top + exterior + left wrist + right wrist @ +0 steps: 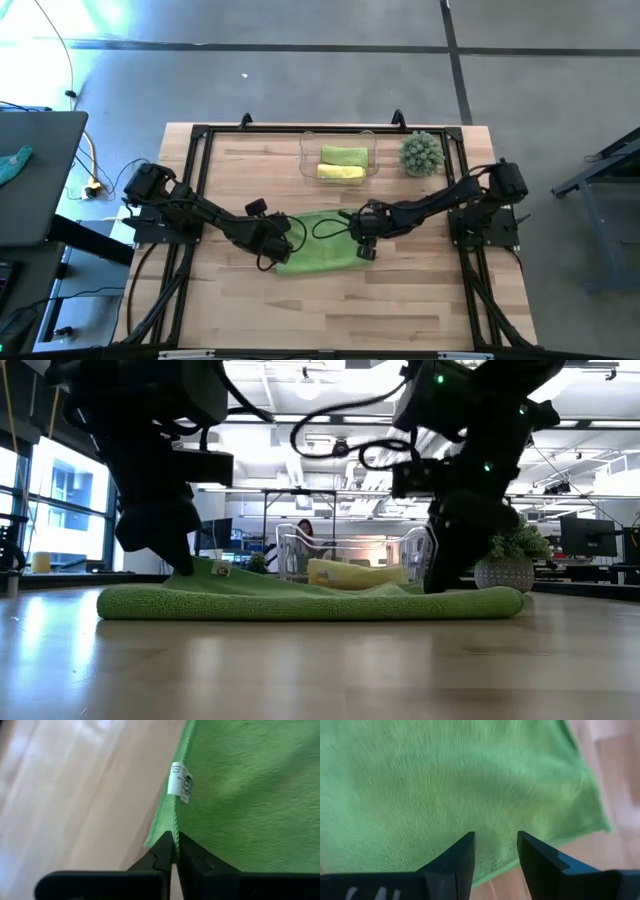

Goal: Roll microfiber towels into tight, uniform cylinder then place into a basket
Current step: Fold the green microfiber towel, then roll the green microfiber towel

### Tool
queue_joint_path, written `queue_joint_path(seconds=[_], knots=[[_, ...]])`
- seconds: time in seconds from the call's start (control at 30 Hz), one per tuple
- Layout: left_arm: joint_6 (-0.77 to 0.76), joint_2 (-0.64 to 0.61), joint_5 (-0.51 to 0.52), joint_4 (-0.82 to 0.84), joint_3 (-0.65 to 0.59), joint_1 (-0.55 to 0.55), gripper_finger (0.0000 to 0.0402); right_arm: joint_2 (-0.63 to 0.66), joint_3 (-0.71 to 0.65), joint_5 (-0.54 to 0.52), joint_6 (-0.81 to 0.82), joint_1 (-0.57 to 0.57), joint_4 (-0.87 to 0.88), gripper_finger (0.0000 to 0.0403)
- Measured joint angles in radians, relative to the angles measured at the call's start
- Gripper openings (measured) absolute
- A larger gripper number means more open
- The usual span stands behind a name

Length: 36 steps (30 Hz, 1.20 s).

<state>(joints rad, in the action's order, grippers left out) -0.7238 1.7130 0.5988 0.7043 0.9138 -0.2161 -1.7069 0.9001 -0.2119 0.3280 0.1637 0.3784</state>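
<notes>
Pinched shut on the hem of the lime green towel [250, 785], the left gripper [174, 851] holds its left edge while the right gripper [495, 845], jaws parted and empty, hovers over its right part, mid-table [400, 300], near the clear basket [308, 160] holding two rolled towels.

Towels, microfiber: three in all.
- Lime green, two: one spread towel [322, 246] flat on the table [400, 310], lying between the two claws and under both; one rolled green towel [343, 155] in the basket, beyond the claws.
- Yellow, one: rolled yellow towel [340, 172], beside the green roll in the basket.

Basket [306, 160], clear plastic: one, past the claws toward the table's far edge.

Plant [421, 153], spiky green ball: one, beyond the right gripper, beside the basket.

Care tag [181, 782], white: one, on the spread towel's edge just ahead of the left gripper.

Grippers: two, left gripper [174, 851] and right gripper [495, 845].
</notes>
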Motion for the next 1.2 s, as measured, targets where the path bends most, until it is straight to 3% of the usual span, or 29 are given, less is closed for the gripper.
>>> queue_joint_path(seconds=[0.27,0.47,0.67,0.8,1.0,1.2], knots=[[-0.006,0.000,0.040,0.040,0.000,0.000,0.0087,-0.025,0.002,0.000,0.015,0.003,0.004,0.0138],[0.002,-0.011,-0.052,0.070,0.018,0.000,0.0133,0.029,0.002,0.035,0.118,0.004,0.031,0.0138],[0.079,-0.013,-0.156,0.082,0.071,-0.013,0.0129,0.067,0.002,0.131,0.311,0.068,-0.001,0.0138],[0.262,-0.013,-0.184,0.042,0.078,-0.027,0.0118,0.046,0.002,0.133,0.417,0.150,-0.085,0.0138],[0.592,-0.002,-0.173,-0.073,0.062,-0.019,0.0110,0.006,0.002,0.004,0.515,0.227,-0.122,0.0138],[0.605,0.002,-0.238,-0.201,0.012,0.016,0.0110,-0.043,0.001,-0.110,0.583,0.250,-0.122,0.0138]])
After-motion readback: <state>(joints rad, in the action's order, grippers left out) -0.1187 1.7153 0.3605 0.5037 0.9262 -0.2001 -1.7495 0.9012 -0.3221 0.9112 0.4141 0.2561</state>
